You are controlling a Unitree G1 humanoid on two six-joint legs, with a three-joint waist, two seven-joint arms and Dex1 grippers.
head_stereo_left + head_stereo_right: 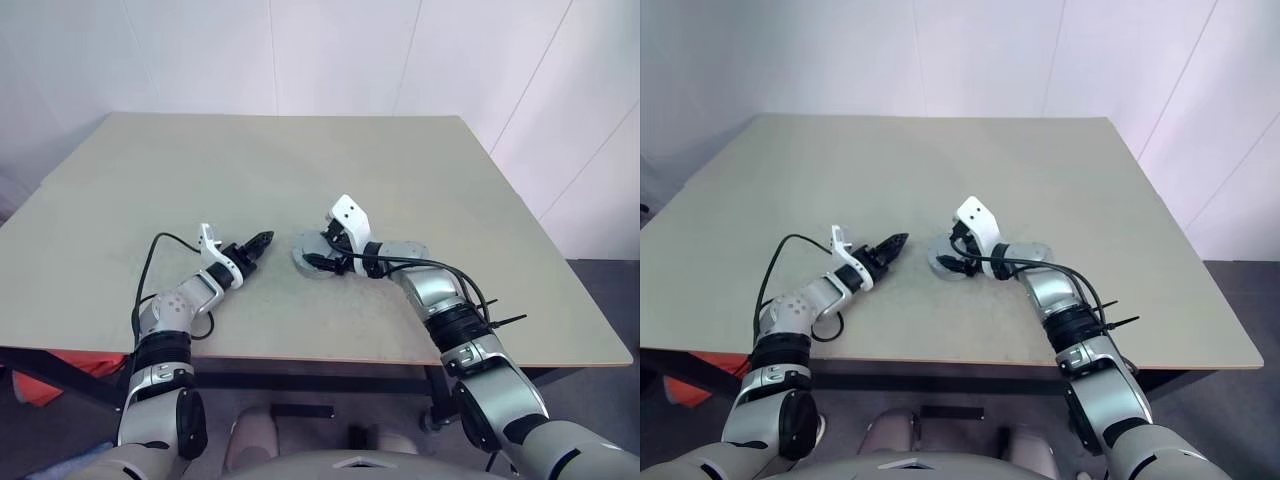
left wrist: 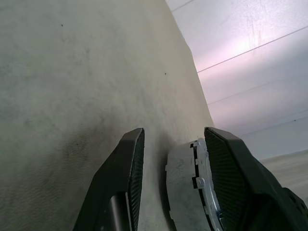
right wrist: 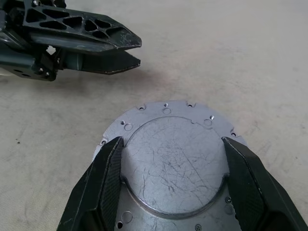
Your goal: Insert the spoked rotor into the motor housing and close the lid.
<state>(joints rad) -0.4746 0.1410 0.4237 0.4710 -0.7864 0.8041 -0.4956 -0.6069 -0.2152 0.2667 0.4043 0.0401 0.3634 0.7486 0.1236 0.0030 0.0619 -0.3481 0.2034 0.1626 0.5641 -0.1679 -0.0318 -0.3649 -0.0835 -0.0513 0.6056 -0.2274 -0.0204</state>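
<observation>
The lid (image 3: 173, 159), a round grey metal disc with its plain scratched face up, lies flat near the middle of the table (image 1: 300, 150). My right gripper (image 3: 172, 140) reaches over it from the right, one finger against each side of its raised centre, shut on it. A short way to the lid's left, my left gripper (image 1: 266, 239) points level at it, open and empty. In the left wrist view the lid (image 2: 180, 192) appears edge-on beyond the fingertips (image 2: 137, 144). The motor housing shows beneath the lid; the spoked rotor is hidden or out of view.
The beige table is bare around the lid. Its front edge (image 1: 330, 362) runs just under both forearms. A black cable (image 1: 150, 262) loops beside the left forearm. White walls stand behind and to the right.
</observation>
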